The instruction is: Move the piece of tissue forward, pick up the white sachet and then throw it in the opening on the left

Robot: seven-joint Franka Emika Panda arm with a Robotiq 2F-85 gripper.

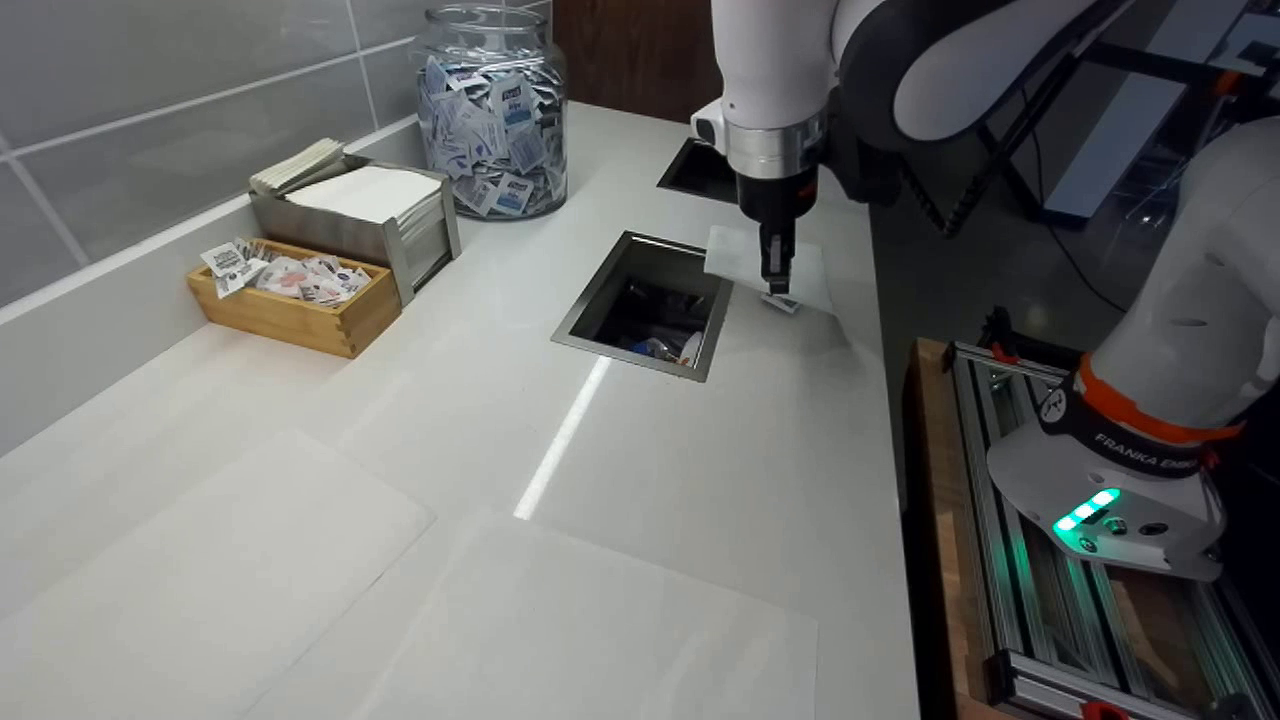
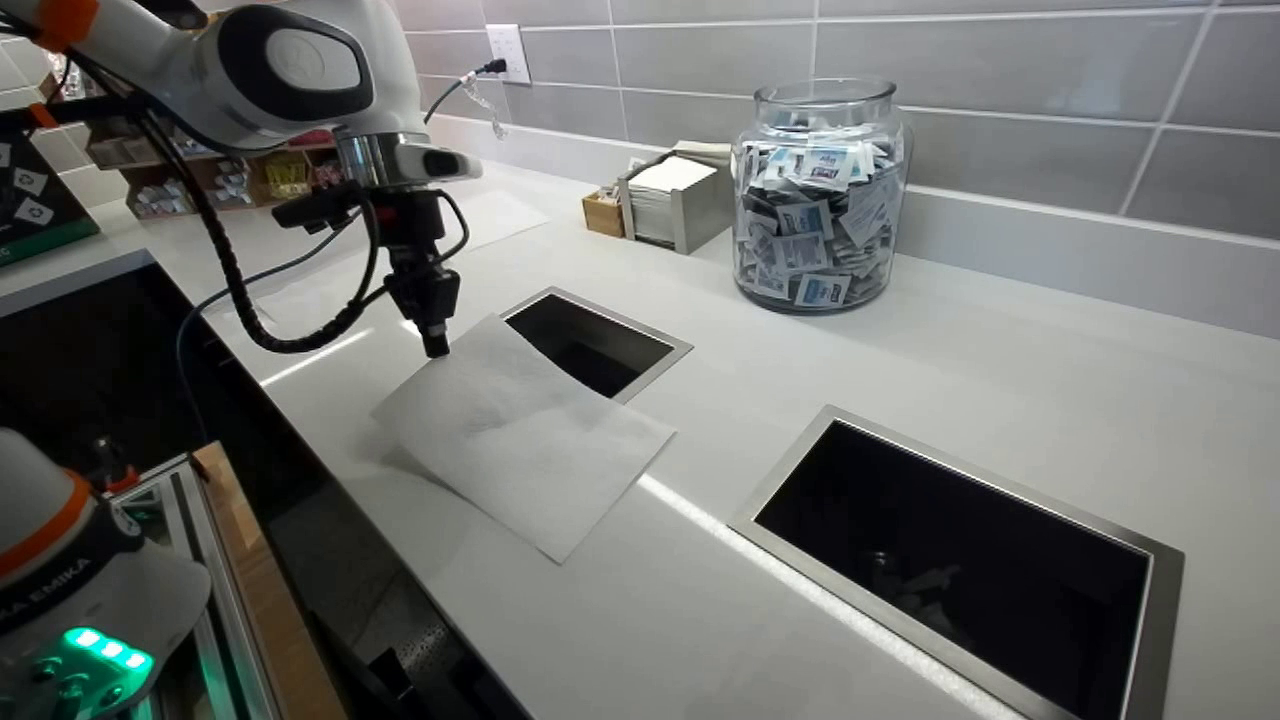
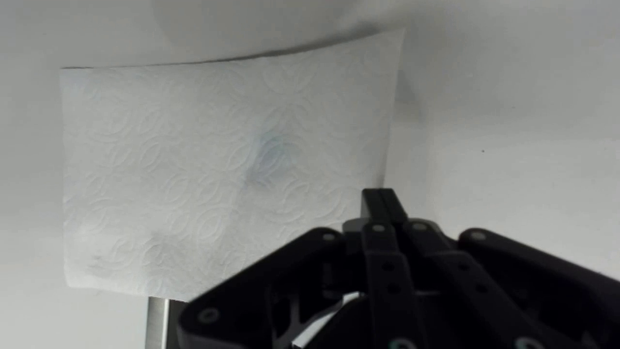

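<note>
A thin white embossed tissue [image 1: 765, 258] lies on the white counter, also in an exterior view [image 2: 530, 430] and the wrist view [image 3: 193, 160]. One edge is raised and casts a shadow. The gripper [image 1: 777, 286] is at the middle of that edge, fingers together, pinching it; it also shows in an exterior view [image 2: 437, 350] and the wrist view [image 3: 384, 194]. A small white sachet [image 1: 781, 303] peeks out below the raised edge; in the wrist view only a faint bluish patch shows through the tissue. The steel-rimmed opening [image 1: 630, 358] is beside the tissue, also in an exterior view [image 2: 660, 368].
Another counter opening [image 2: 1158, 600] lies farther along. A glass jar of sachets [image 1: 495, 120], a metal napkin holder [image 1: 430, 235] and a wooden box of sachets [image 1: 300, 315] stand by the tiled wall. The counter edge drops off beside the robot base [image 1: 1110, 470].
</note>
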